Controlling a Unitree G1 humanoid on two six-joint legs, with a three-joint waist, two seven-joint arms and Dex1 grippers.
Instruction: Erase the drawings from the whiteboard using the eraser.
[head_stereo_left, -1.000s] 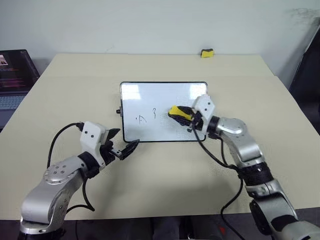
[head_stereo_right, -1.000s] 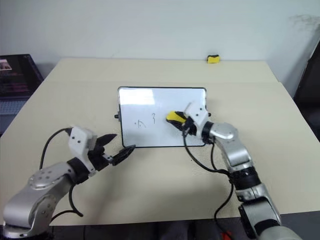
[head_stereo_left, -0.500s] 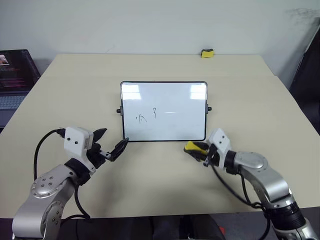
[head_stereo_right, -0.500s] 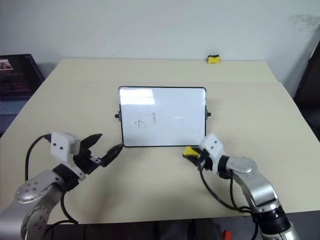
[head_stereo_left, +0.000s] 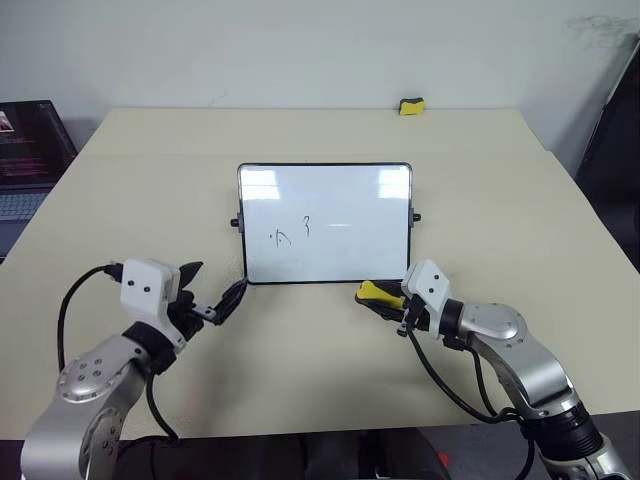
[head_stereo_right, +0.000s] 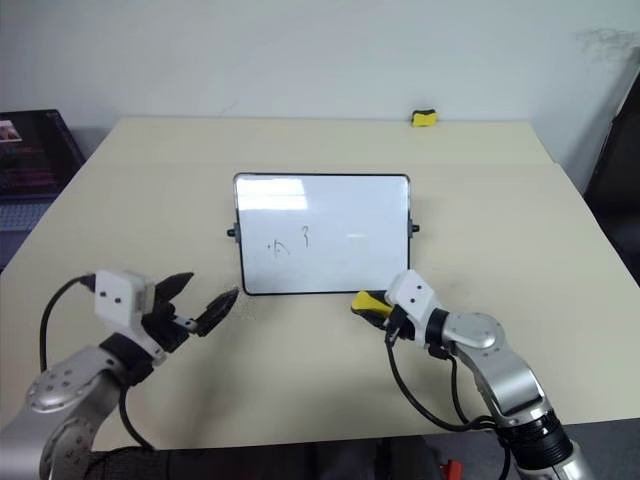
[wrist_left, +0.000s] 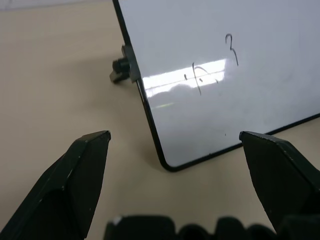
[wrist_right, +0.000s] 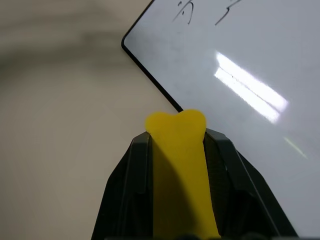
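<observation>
While the drawings (head_stereo_left: 290, 232) remain unwiped on the whiteboard (head_stereo_left: 340, 200), the right tool (head_stereo_left: 388, 300) is clamped on the eraser (head_stereo_left: 376, 293), its two black fingers (wrist_right: 225, 165) pressed against the yellow block's long sides so that the rounded end sticks out past them. Gripped that way, the free end can meet the board without the fingers scraping the glossy face. That tool sits just off the board's near edge, close to its right corner, with the eraser over the counter (head_stereo_left: 300, 360) rather than over the white surface. The marks lie ahead of this tool and off to its left, so a sweep would need to carry it forward and leftward across the board.

The left tool (head_stereo_left: 215, 300) stands with its fingers (wrist_left: 80, 170) spread apart and empty, aimed at the board's near left corner just ahead of it, probably placed there to steady the frame. A small yellow lump (head_stereo_left: 411, 105) rests far beyond both tools, at the counter's back edge.
</observation>
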